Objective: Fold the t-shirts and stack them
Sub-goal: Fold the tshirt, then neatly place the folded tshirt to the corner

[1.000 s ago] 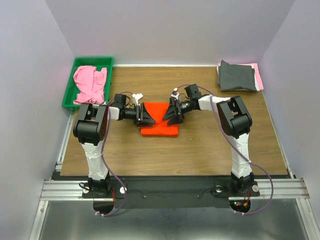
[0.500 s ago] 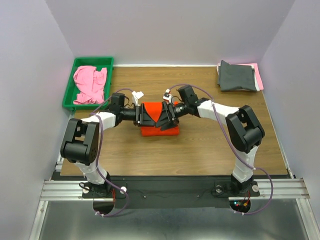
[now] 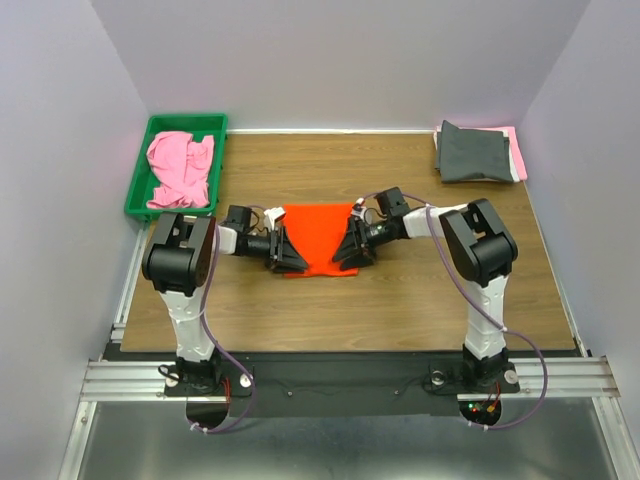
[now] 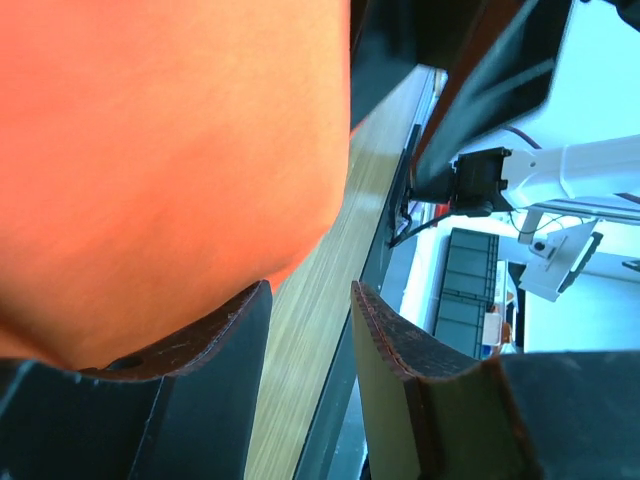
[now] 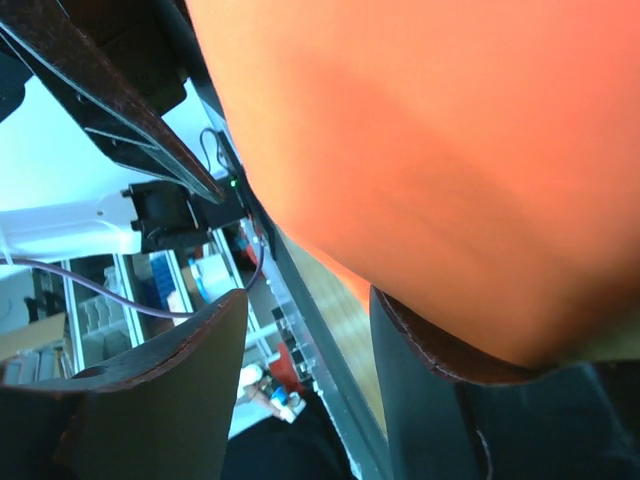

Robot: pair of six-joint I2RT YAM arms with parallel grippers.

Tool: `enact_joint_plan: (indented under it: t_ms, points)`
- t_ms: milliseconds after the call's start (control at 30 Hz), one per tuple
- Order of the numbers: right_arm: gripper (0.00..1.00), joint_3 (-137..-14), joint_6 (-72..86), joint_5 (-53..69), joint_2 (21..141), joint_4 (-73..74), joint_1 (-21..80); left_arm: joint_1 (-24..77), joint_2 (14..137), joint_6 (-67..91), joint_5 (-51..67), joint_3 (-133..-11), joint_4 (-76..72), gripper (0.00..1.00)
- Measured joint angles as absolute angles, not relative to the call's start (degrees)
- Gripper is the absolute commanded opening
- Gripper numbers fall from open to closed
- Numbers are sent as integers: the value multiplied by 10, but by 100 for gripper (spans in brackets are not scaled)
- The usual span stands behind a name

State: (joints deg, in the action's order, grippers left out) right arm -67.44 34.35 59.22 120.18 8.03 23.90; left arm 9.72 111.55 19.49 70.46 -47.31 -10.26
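Orange shirt [image 3: 318,238]: folded into a flat, roughly rectangular pad. It lies on the table [image 3: 410,300] at about the middle between the left and right edges, and a little nearer the far edge than the near one. No other cloth touches it.

Left gripper [image 3: 287,251]: set low at the left side of the orange shirt, at its near-left corner, pointing toward the right edge of the table. The jaws stand apart. In the left wrist view, bare wood shows in the gap between the two fingers [image 4: 215,340]. The orange cloth fills the area beyond and above the left-hand finger, and its edge comes just to the mouth of the gap. No cloth is pinched.

Right gripper [image 3: 350,247]: set low at the right side of the orange shirt, near its near-right corner, pointing toward the left gripper. The jaws stand apart. In the right wrist view, the orange cloth lies over and beyond one finger [image 5: 430,345]. The gap between the fingers is open, and nothing is clamped in it.

Pink shirt [image 3: 180,165]: crumpled and unfolded, inside the green tray [image 3: 188,119] at the far-left corner of the table.

Grey shirt [image 3: 474,152]: folded, at the far-right corner of the table. It rests on a pink layer [image 3: 516,150], of which only a strip along the right side can be seen.

Both arms reach inward from their bases at the near edge and face each other across the orange shirt.
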Motion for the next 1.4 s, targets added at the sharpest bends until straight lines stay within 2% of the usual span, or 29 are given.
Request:
enact_joint_plan:
  t_ms: [133, 300, 467, 700, 933, 1133, 1400]
  points:
    - [57, -669, 336, 593, 1201, 79, 224, 81, 1115, 165, 716, -481, -68, 58]
    - [62, -667, 317, 605, 1185, 91, 221, 66, 1074, 50, 693, -508, 43, 58]
    - [65, -719, 280, 610, 1140, 116, 220, 74, 972, -73, 622, -563, 121, 49]
    - [70, -714, 253, 579, 1050, 124, 180, 231, 894, -189, 455, -634, 116, 49]
    - [70, -683, 265, 434, 1047, 159, 96, 372, 902, -281, 316, -628, 100, 53]
    - [70, -635, 291, 354, 1035, 177, 98, 439, 924, -361, 240, -602, 49, 54]
    - [70, -628, 329, 314, 1032, 180, 99, 478, 986, -414, 213, -602, 14, 55]
